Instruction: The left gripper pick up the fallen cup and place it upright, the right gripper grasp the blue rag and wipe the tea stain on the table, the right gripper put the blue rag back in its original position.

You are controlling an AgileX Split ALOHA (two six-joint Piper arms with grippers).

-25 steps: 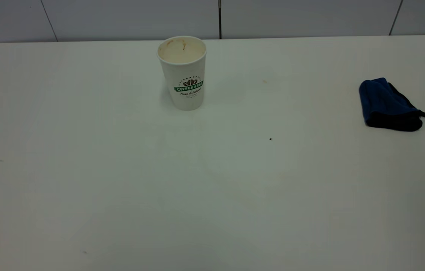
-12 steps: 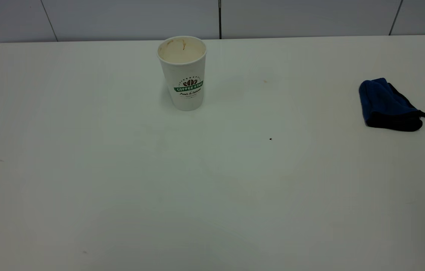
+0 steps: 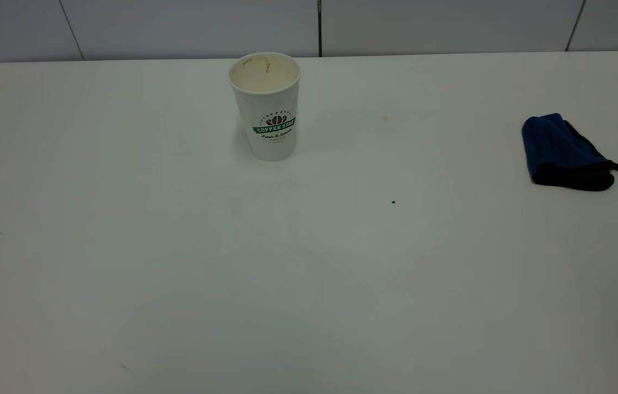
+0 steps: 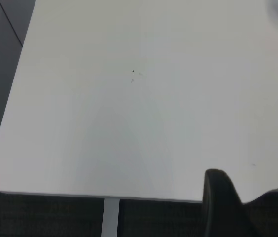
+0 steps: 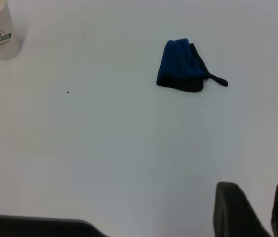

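Both grippers sit pulled back at the near edge of the counter (image 3: 123, 273): the left gripper (image 4: 250, 205) and right gripper (image 5: 257, 207) each show parted fingers holding nothing. I see the paper coffee cup (image 3: 266, 104) upright at the far middle and the blue rag (image 3: 563, 152) lying well apart at the right. I can't make out any tea stain, so I judge the task finished; nothing further seems called for.
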